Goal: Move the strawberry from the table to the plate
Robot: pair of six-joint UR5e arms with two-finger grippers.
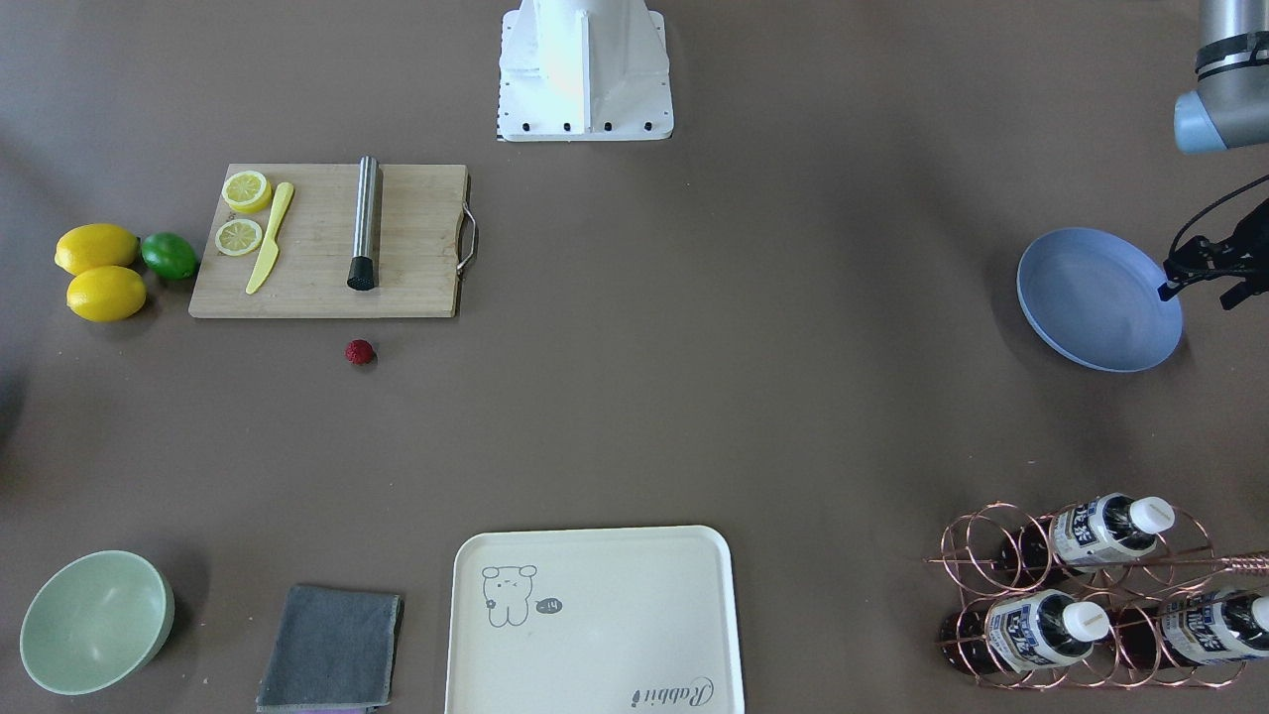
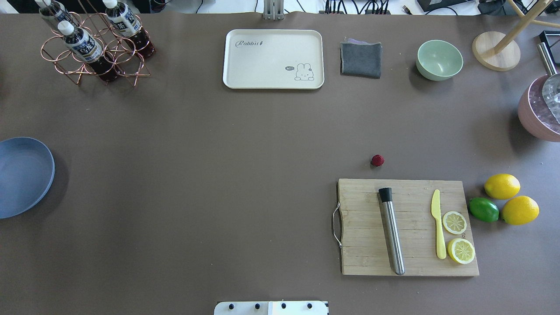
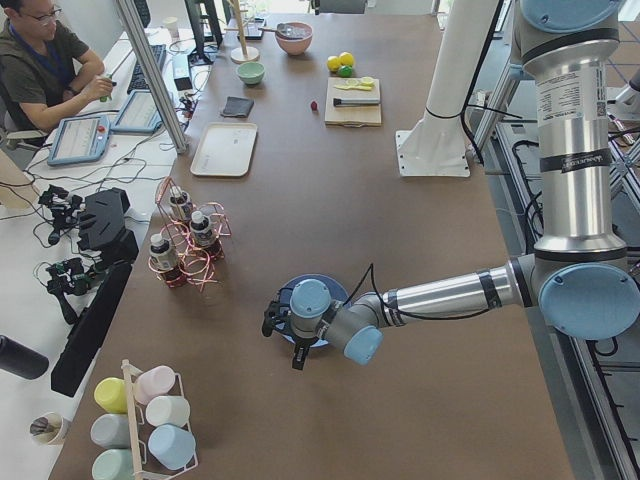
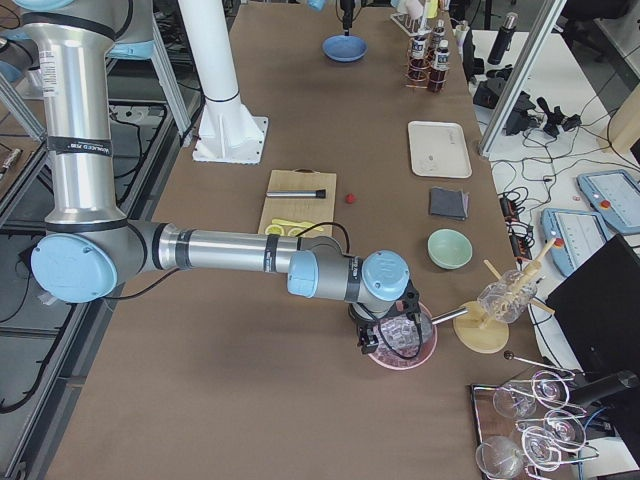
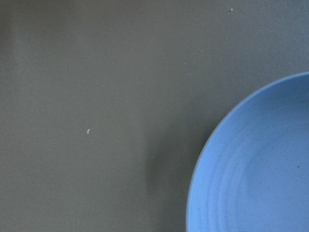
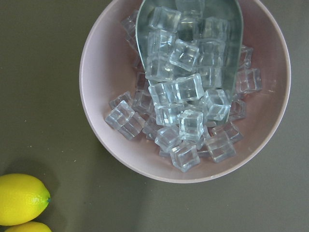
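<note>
Overhead exterior: strawberry (image 2: 377, 160) on table (image 2: 218, 175), far from plate (image 2: 22, 175); pink bowl (image 2: 529, 118) holds ice (image 6: 190, 123).

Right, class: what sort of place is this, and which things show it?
Probably a robotics lab staged as a drinks counter: a robot arm reaches over the table, a person sits beside it with tablets, and the cutting board and bottle rack look like props.

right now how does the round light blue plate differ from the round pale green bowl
The round light blue plate is shallow and low-rimmed; the round pale green bowl is deep. The plate lies on the robot's left, the bowl on its right by a grey cloth. Both are empty and upright.
</note>
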